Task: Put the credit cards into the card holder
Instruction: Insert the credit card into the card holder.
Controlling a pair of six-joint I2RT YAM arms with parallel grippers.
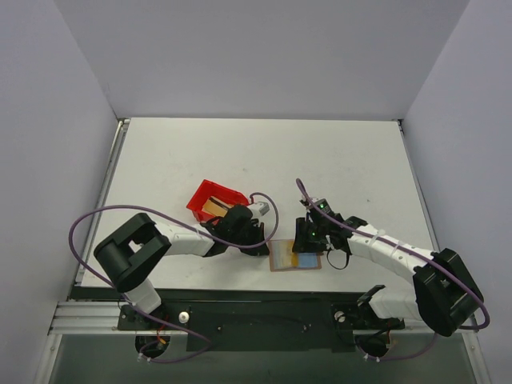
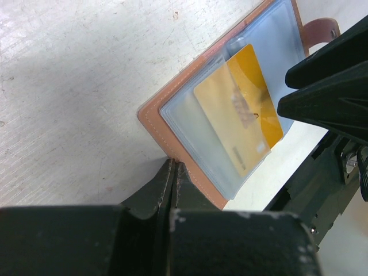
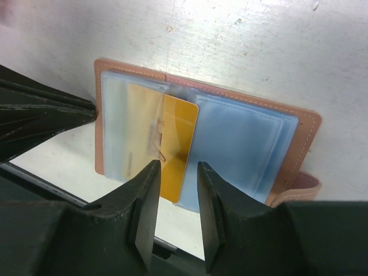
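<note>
One credit card (image 3: 179, 138) sits half inside a clear sleeve (image 3: 123, 129) of the open card holder (image 1: 277, 265), lower centre overhead. Left gripper (image 2: 172, 167), jaws pressed together, pins the holder's edge, presumably against sliding; right gripper (image 3: 178, 168) straddles the card's end, jaws spread.

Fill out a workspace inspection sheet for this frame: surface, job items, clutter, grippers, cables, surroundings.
Surface: white table, scuffed.
Job's things: card holder lies open and flat; one gold card is partly inside a clear sleeve, with one end sticking out.
Clutter: red bin on the far side of the left wrist; tan flat things inside it, too small to identify.
Grippers: left gripper shut, tips at the holder's edge; right gripper open, jaws astride the card's free end.
Cables: a purple cable loops off each arm.
Surroundings: plain pale walls on three sides; dark frame with metal rails along the near side.
</note>
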